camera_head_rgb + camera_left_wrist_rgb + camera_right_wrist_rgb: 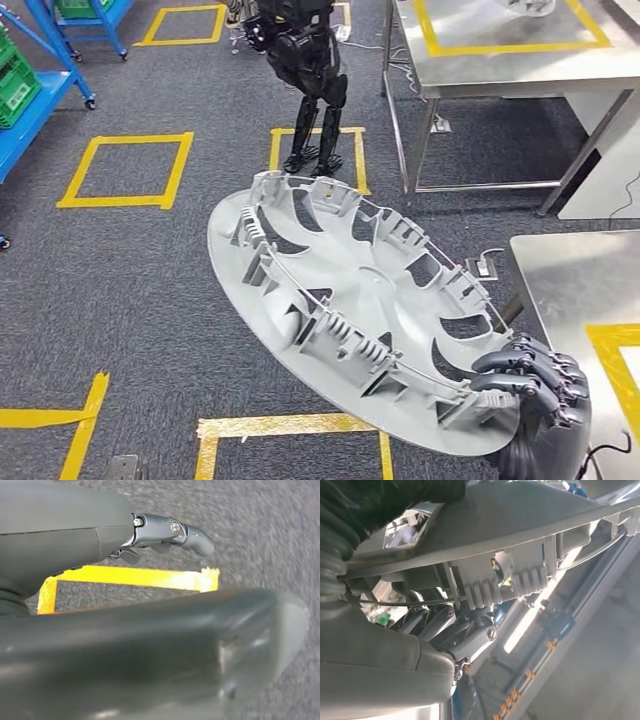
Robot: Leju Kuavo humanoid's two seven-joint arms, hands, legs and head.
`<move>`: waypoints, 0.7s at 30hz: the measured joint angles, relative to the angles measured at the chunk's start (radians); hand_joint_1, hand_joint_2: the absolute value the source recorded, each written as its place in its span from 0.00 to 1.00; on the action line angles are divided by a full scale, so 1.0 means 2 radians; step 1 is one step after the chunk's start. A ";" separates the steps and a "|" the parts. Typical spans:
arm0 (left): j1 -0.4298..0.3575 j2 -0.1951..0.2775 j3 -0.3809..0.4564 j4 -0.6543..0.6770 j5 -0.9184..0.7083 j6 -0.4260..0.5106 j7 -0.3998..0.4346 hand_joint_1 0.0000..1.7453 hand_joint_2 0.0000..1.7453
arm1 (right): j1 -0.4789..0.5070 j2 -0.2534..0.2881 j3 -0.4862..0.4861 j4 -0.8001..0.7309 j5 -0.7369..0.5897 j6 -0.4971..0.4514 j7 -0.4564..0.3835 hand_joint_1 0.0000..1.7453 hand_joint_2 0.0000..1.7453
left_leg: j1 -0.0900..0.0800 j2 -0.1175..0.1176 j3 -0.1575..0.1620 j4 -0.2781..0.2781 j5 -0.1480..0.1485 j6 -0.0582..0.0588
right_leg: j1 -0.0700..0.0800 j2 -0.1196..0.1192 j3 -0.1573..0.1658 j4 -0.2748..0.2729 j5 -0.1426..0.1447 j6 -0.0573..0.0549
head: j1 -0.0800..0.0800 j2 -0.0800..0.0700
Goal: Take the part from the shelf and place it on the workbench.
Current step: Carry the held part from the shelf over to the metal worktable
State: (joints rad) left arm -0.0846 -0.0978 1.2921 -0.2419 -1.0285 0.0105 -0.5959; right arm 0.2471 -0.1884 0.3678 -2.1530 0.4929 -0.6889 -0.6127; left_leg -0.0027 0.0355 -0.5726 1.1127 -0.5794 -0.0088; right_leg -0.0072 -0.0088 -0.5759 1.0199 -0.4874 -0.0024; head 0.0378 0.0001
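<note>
Done: your right hand point(532, 385) grips the wheel cover point(347, 300) by its rim, lower right
Left hand point(170, 530): probably empty, fingers extended
Left: set it on the workbench point(558, 280) at right

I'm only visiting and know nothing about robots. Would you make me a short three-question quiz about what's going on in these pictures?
1. True or false: the right hand grips the rim of the grey wheel cover.
2. Which way does the wheel cover face in the head view?
A. ribbed inner side up
B. smooth outer side up
C. standing on edge on the floor
3. Fill in: the steel workbench with yellow tape lies to the robot's ____ side.

Key:
1. True; its dark fingers curl over the rim.
2. A.
3. Right. The left hand hangs over carpet, holding nothing.
</note>
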 joint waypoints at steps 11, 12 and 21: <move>0.006 0.001 0.000 0.000 0.001 -0.001 0.000 0.00 0.00 | 0.000 0.000 0.000 0.000 0.009 0.000 0.002 1.00 1.00 | -0.001 -0.027 -0.026 0.049 0.000 0.009 | 0.004 0.037 -0.001 0.001 0.002 -0.003 | -0.001 0.000; 0.006 0.002 0.000 0.000 0.001 -0.001 0.000 0.00 0.00 | 0.002 0.000 0.000 -0.001 0.010 0.000 0.002 1.00 1.00 | -0.002 -0.036 -0.010 0.011 0.016 0.013 | 0.003 0.048 -0.003 0.001 0.004 0.000 | -0.001 0.000; 0.011 0.002 0.000 0.000 0.003 -0.001 0.000 0.00 0.00 | 0.015 0.000 -0.013 -0.006 0.015 0.000 -0.001 1.00 1.00 | -0.003 0.000 0.021 -0.066 0.045 0.025 | -0.002 0.007 -0.074 0.133 -0.056 0.023 | 0.002 0.000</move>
State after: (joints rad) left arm -0.0630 -0.0930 1.2921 -0.2419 -1.0227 0.0093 -0.5955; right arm 0.2780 -0.1885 0.3419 -2.1655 0.5225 -0.6893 -0.6138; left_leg -0.0084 0.0353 -0.5310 0.9817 -0.4897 0.0416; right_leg -0.0103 0.0058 -0.7236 1.2868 -0.5996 0.0443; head 0.0412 0.0002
